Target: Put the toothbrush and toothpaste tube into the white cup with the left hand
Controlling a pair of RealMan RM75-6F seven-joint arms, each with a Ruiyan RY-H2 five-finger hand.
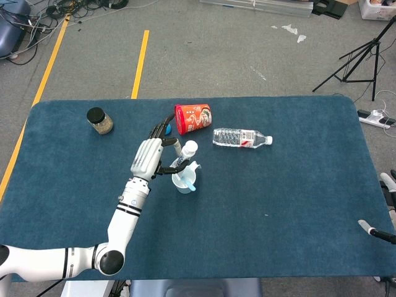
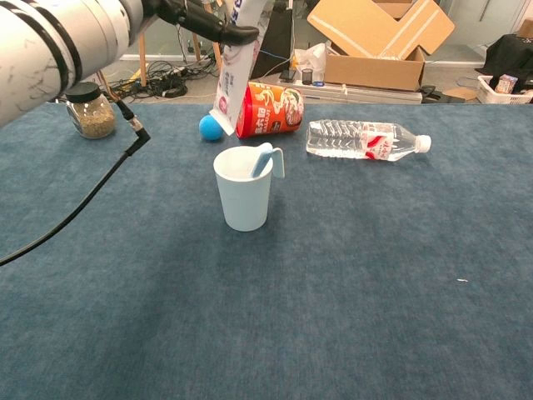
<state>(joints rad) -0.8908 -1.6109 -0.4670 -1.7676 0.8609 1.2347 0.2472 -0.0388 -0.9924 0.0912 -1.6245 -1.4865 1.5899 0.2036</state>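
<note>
White toothpaste tube [image 2: 233, 65], red/blue print, upright.

We see the toothpaste tube [image 2: 234, 68] held in the left hand [image 1: 150, 161], just above the cup [image 2: 243, 190], which holds the toothbrush [image 2: 265, 158]. Behind lie a ball [image 2: 210, 127], canister [image 2: 268, 107] and bottle [image 2: 365, 139]; a jar [image 2: 87, 110] stands far left.

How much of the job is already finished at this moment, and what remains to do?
Done: the toothbrush already stands in the white cup, its end leaning over the rim. In hand: the left hand holds the toothpaste tube in the air near the cup, up and to one side of its mouth. Left: bring the tube over the opening, lower it in and let go.
</note>
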